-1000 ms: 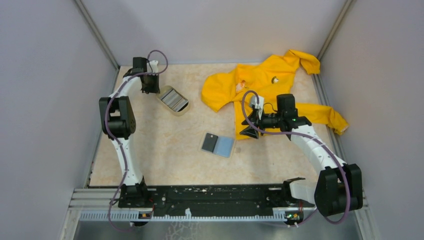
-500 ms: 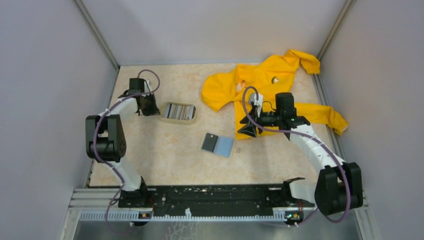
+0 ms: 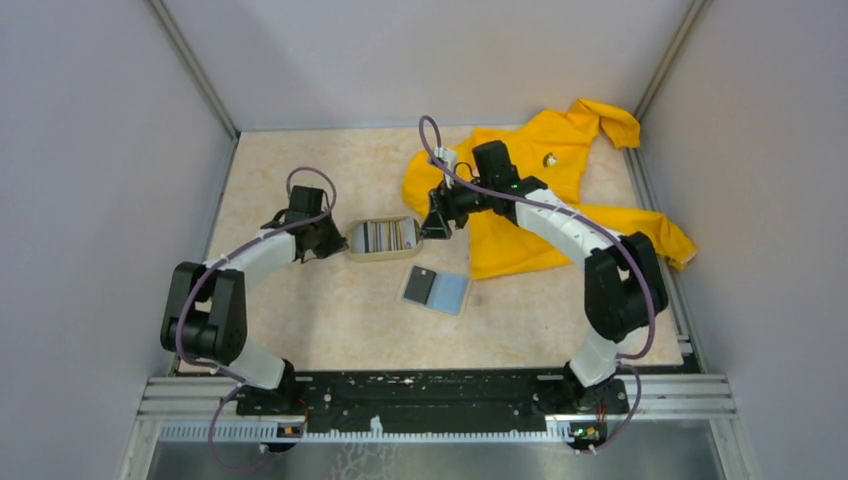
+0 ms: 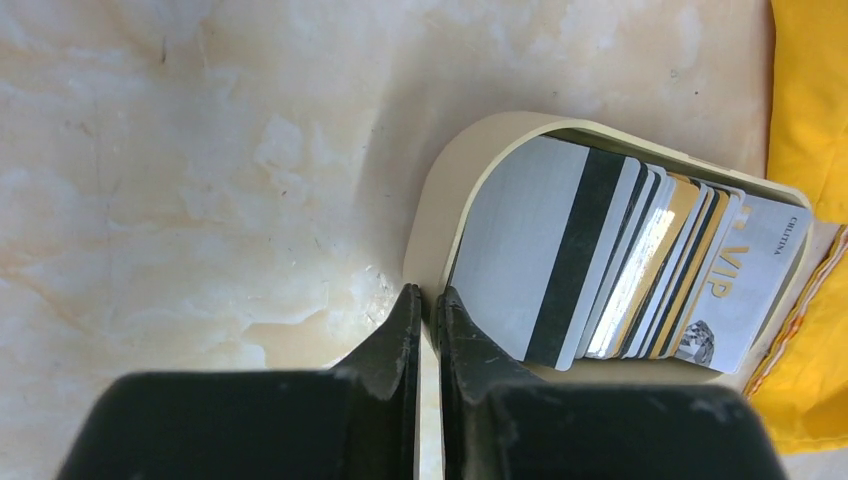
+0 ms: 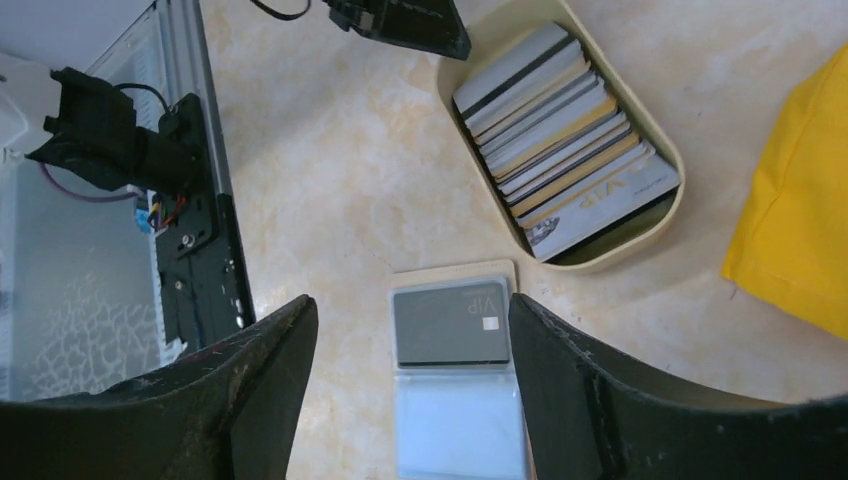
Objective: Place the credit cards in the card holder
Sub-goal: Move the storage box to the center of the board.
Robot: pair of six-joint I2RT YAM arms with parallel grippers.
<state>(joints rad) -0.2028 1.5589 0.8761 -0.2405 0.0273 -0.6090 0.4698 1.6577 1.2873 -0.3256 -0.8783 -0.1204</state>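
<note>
An open card holder lies flat mid-table, a dark grey card (image 3: 420,285) in one pocket, the other pocket light blue. It also shows in the right wrist view, grey (image 5: 450,325) and blue (image 5: 458,430). The card box (image 3: 383,238) is a beige oval tray with several cards standing in it. My left gripper (image 3: 338,240) is shut on its left rim (image 4: 440,200), the wall pinched between the fingers (image 4: 428,300). My right gripper (image 3: 437,222) is open and empty, above the table by the box's right end; its fingers frame the card holder (image 5: 412,320).
A yellow jacket (image 3: 540,180) lies crumpled at the back right, close to the box's right end (image 4: 810,100). The black base rail (image 3: 430,395) runs along the near edge. Grey walls enclose the table on the left, back and right.
My left gripper has dragged the card box right and towards the near side, turning it. My right arm has swung left and away to the box's right end.
</note>
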